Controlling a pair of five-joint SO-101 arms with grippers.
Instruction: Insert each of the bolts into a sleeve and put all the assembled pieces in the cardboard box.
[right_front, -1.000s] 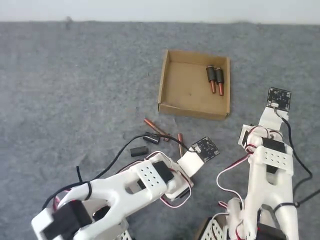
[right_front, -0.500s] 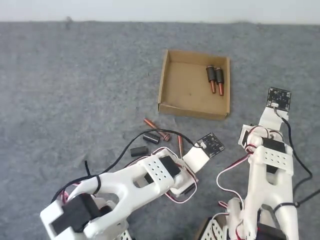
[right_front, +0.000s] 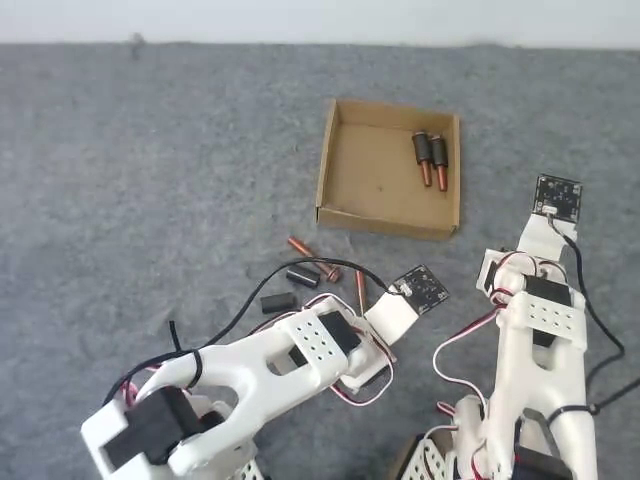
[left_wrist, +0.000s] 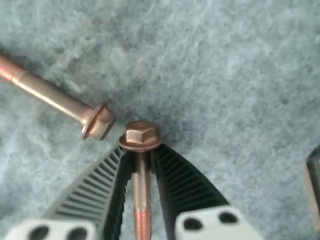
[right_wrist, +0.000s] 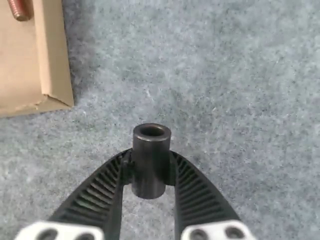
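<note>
My left gripper (left_wrist: 141, 150) is shut on a copper bolt (left_wrist: 140, 175) that lies on the carpet, its hex head (left_wrist: 142, 136) just past the fingertips. A second bolt (left_wrist: 50, 95) lies head to head beside it. From above, both bolts (right_front: 360, 290) (right_front: 312, 258) and two loose black sleeves (right_front: 302, 277) (right_front: 279, 301) lie in front of the left arm (right_front: 310, 355). My right gripper (right_wrist: 151, 157) is shut on a black sleeve (right_wrist: 151, 150), held bore-up above the carpet near the cardboard box (right_wrist: 50, 65). The box (right_front: 345, 165) holds two assembled pieces (right_front: 432, 158).
Grey carpet covers the table. The right arm (right_front: 540, 320) stands at the right, near the box's front right corner. A black cable (right_front: 250, 305) from the left arm loops over the carpet by the sleeves. Open carpet lies to the left and behind.
The left arm shifted only slightly, and its gripper closed on the bolt. The right arm has not moved.
</note>
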